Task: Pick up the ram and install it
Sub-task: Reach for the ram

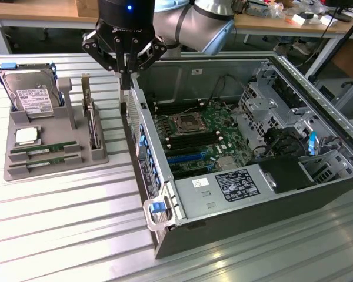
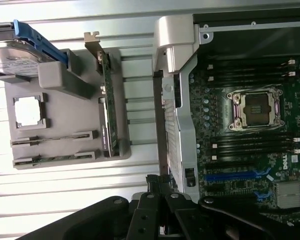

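Nearest, at the exterior view's left: two long, thin green circuit-board ram strips (image 1: 45, 148) stand on edge in the near slots of a grey moulded tray (image 1: 53, 171), neither lifted. Beyond, to the right, an open black-and-silver computer case (image 1: 253, 217) shows dark memory slots (image 2: 250, 145) that appear empty. Farthest, the black gripper (image 1: 126, 79) hangs above the case's left wall, jaws closed on nothing. Pick-up and installation both remain.

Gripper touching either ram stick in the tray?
Apart. Exterior view: gripper hangs at the case wall; both ram sticks stand in the gray tray, with a clear gap between.
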Tool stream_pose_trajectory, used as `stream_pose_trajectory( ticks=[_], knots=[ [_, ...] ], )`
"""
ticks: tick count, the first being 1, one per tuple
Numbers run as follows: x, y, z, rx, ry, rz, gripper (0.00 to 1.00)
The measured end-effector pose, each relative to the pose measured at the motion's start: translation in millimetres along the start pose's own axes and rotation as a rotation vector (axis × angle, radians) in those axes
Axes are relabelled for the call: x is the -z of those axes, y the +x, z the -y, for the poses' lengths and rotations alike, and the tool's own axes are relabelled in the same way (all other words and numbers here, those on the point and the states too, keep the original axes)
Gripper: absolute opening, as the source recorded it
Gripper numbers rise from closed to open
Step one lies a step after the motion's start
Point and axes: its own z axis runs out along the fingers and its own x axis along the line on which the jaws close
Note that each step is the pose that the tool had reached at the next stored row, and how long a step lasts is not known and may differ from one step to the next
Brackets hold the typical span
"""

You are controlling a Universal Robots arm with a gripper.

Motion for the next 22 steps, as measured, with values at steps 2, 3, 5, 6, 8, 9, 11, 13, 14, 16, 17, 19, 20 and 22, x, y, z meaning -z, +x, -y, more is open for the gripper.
stream_pose_trajectory(
  ticks=[2, 3, 5, 6, 8, 9, 11, 13, 14, 16, 17, 19, 20, 22],
  knots=[
    [0.1, 2.2, 0.2, 0.000, 0.0000, 0.0000, 0.11],
    [0.1, 3.3, 0.3, 0.000, 0.0000, 0.0000, 0.11],
    [0.1, 5.1, 0.4, 0.000, 0.0000, 0.0000, 0.11],
    [0.1, 6.0, 0.5, 0.000, 0.0000, 0.0000, 0.11],
    [0.2, 9.0, 0.7, 0.000, 0.0000, 0.0000, 0.11],
    [0.2, 9.9, 0.7, 0.000, 0.0000, 0.0000, 0.11],
    [0.3, 11.3, 0.9, 0.000, 0.0000, 0.0001, 0.11],
    [0.3, 12.6, 1.0, 0.000, 0.0000, 0.0000, 0.11],
    [0.3, 13.3, 1.0, 0.000, 0.0000, 0.0000, 0.11],
    [0.3, 14.3, 1.1, 0.000, 0.0000, 0.0000, 0.11],
    [0.3, 14.9, 1.1, 0.000, 0.0000, 0.0000, 0.11],
    [0.4, 16.8, 1.3, 0.000, 0.0000, 0.0000, 0.11],
    [0.4, 17.4, 1.3, 0.000, 0.0000, 0.0000, 0.11],
    [0.4, 19.3, 1.5, 0.000, 0.0000, 0.0000, 0.11]
  ],
)
